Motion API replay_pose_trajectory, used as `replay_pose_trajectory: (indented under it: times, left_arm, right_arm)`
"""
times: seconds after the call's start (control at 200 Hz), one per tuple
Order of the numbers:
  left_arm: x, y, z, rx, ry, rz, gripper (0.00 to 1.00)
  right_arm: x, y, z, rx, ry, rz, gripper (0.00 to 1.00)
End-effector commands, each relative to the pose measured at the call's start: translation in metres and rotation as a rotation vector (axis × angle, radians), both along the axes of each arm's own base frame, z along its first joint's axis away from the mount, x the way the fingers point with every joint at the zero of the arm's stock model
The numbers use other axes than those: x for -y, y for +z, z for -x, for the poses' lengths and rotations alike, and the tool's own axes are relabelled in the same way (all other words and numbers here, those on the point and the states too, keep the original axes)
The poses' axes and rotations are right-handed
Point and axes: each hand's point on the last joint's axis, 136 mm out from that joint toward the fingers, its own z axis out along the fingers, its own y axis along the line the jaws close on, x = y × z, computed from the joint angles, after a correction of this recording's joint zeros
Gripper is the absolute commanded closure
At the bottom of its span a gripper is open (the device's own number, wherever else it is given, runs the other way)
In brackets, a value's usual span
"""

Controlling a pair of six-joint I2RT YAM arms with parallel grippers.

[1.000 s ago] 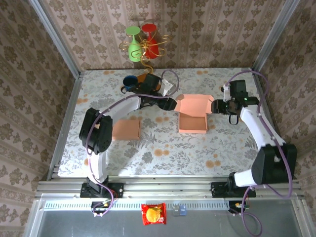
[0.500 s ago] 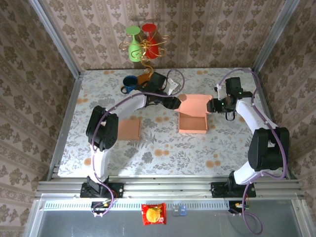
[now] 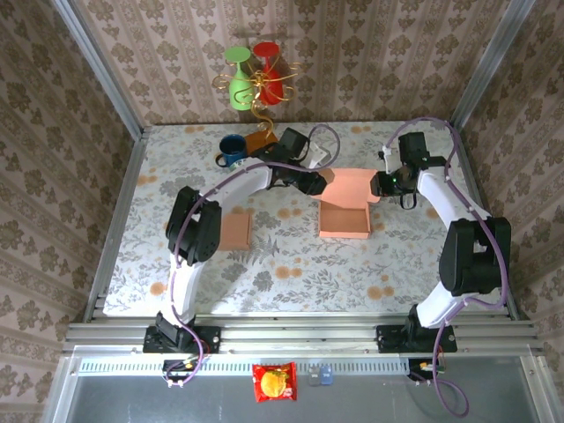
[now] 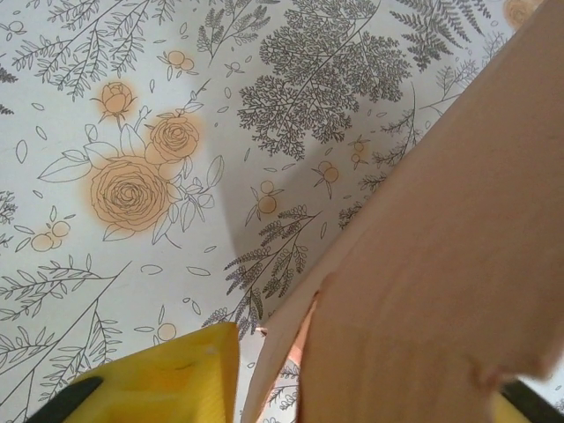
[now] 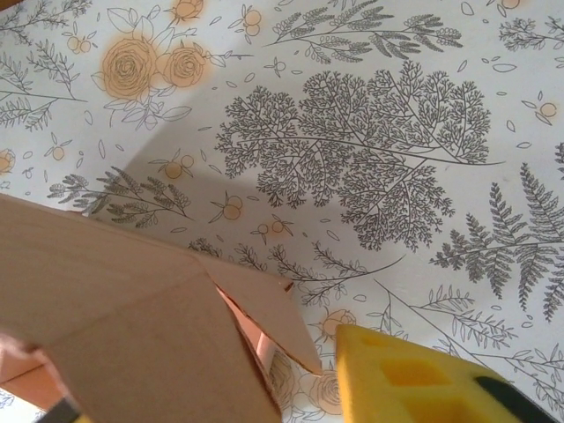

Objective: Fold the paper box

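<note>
left arm (image 3: pixel 238 181): stretched far across surface (image 3: pixel 291 264) to back-left corner of paper box (image 3: pixel 344 222) | right arm (image 3: pixel 445 198): bent in at back-right corner | left end effector (image 3: pixel 317 182): narrow, fingers straddle flap of raised lid (image 3: pixel 354 183), clamp unclear | right end effector (image 3: pixel 380 184): narrow, straddles opposite flap, clamp unclear | box: mid-surface

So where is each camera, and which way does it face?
Top external: above and behind the arms, looking down on the table; both arms, left gripper, right gripper.
Left wrist: on the left arm, looking down; a yellow finger.
Right wrist: on the right arm, looking down; a yellow finger.
Shared: paper box, floral table.
</note>
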Motion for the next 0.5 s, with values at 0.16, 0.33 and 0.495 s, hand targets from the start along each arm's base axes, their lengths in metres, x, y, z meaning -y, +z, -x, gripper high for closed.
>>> replay_pose_trajectory:
  times: [0.16, 0.33, 0.495]
  left_arm:
    - [0.001, 0.003, -0.001, 0.023, 0.015, -0.059, 0.8]
    - [0.001, 0.001, -0.004, 0.027, 0.073, -0.091, 0.88]
    - [-0.002, 0.003, -0.013, 0.042, 0.176, -0.094, 0.96]
  right_arm:
    - [-0.008, 0.004, -0.001, -0.014, 0.027, 0.005, 0.86]
    - [-0.013, 0.002, -0.001, -0.021, 0.017, 0.019, 0.95]
    - [-0.021, 0.008, -0.004, 0.025, -0.028, 0.006, 1.0]
